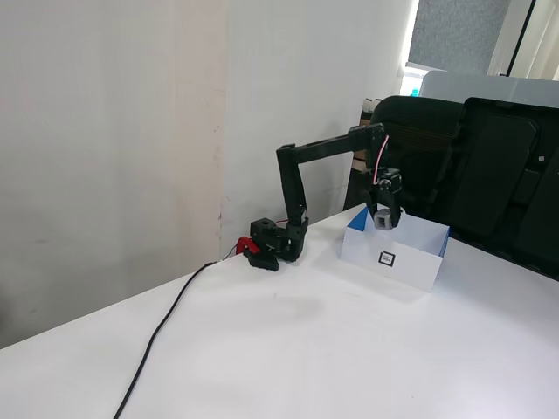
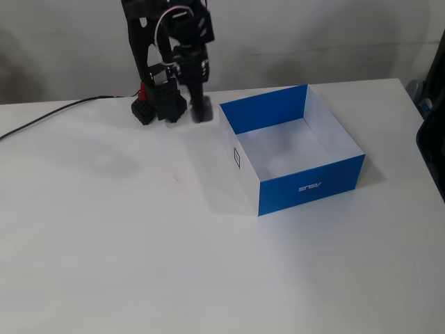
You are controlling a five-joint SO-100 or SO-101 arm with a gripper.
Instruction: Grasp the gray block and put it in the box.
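Item: gray block (image 1: pixel 382 222), being pinched between the fingers (image 1: pixel 383 216) of the raised arm, hanging above the box (image 2: pixel 306 188) edge nearest the arm's base. Box resting on the bench (image 2: pixel 174 264). Risk: releasing this early is likely sending the block onto the rim or outside.

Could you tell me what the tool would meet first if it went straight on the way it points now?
The tool, gripping the gray block, points downward. Straight down it would probably meet the box near its wall, though depth is unclear; it might just reach the table.
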